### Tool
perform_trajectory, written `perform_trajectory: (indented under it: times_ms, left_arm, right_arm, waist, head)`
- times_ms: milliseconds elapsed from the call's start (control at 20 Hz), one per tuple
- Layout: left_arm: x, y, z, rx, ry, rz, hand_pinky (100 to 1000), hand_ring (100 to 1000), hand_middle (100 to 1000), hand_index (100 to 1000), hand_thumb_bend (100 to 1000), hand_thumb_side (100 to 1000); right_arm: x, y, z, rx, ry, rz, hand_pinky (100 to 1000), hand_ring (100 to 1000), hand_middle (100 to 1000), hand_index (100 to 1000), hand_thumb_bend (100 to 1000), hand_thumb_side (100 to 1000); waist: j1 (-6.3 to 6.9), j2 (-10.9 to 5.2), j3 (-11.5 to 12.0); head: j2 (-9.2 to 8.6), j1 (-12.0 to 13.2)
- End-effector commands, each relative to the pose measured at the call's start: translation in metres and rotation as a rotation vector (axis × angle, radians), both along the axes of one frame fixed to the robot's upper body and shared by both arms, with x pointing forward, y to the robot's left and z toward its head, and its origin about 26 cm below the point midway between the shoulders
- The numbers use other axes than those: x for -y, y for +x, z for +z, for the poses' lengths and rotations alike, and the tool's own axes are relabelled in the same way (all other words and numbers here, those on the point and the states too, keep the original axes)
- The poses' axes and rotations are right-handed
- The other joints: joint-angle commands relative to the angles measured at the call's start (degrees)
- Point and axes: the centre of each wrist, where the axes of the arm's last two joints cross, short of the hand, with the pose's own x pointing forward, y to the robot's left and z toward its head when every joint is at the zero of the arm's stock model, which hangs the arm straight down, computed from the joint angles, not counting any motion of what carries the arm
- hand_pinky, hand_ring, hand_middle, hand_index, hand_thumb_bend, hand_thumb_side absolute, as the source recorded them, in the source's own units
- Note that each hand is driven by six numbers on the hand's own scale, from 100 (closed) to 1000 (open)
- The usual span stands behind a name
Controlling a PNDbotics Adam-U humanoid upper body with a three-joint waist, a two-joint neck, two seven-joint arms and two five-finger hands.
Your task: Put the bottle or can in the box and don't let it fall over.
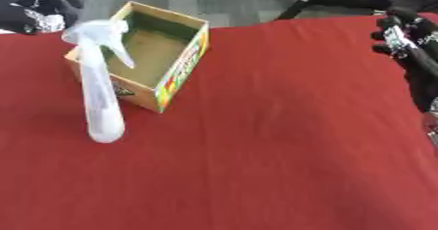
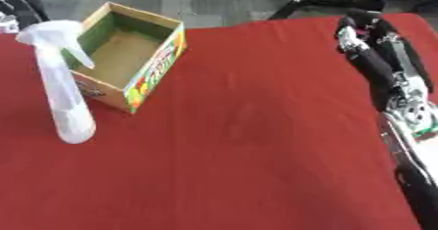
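Right hand (image 2: 363, 33) up at the far right of the red table (image 1: 282, 141), black fingers bunched and curled over the cloth, nothing between them, with its black and silver forearm running down the right edge of the view. It is well apart from everything it has to deal with. Over on the other side, the left hand (image 1: 34, 9) shows only as a dark shape at the top left corner, beyond the table's far edge, and how its fingers stand cannot be told.

Out on the left of the table stands the spray bottle (image 1: 100, 92), pale and translucent, upright on its base, trigger head at the top. It sits on the cloth just beside the near left side of the box (image 1: 175, 72), outside it, the head overlapping the box's open top in the left eye view. Whether bottle and box touch cannot be told.

That box is open cardboard with bright printed sides, set askew on the cloth, its brown floor bare.
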Motion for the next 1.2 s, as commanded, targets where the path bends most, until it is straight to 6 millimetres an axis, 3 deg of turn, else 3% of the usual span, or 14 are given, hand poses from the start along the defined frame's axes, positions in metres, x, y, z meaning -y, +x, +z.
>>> perform_trajectory:
  times_ms: [50,650,950,1200]
  left_arm:
    - [-0.004,-0.007,0.021,0.053,-0.005,0.005,797,826,827,832,125,559]
    - [0.001,-0.020,0.044,0.139,-0.080,-0.030,793,827,827,830,100,534]
    - [0.003,-0.022,0.039,0.085,-0.084,-0.063,806,845,842,844,102,638]
    - [-0.003,-0.029,0.042,0.052,-0.091,-0.103,827,861,851,852,214,708]
  right_arm:
    - [0.001,0.000,0.008,0.020,-0.010,0.006,801,786,762,839,100,437]
    - [0.004,-0.001,0.005,0.013,-0.013,-0.003,803,787,762,840,100,440]
    - [0.004,0.000,0.005,0.011,-0.012,-0.002,804,787,763,841,100,444]
    - [0.005,-0.001,0.004,0.008,-0.012,-0.004,804,787,763,841,100,446]
  waist:
    - [0.05,-0.80,0.1]
    - [0.10,-1.18,0.8]
    - [0.12,-1.15,1.0]
    - [0.18,-1.14,1.3]
  head:
    - [-0.36,-0.2]
    - [0.34,-0.5]
    - [0.25,-0.7]
    - [0.29,-0.9]
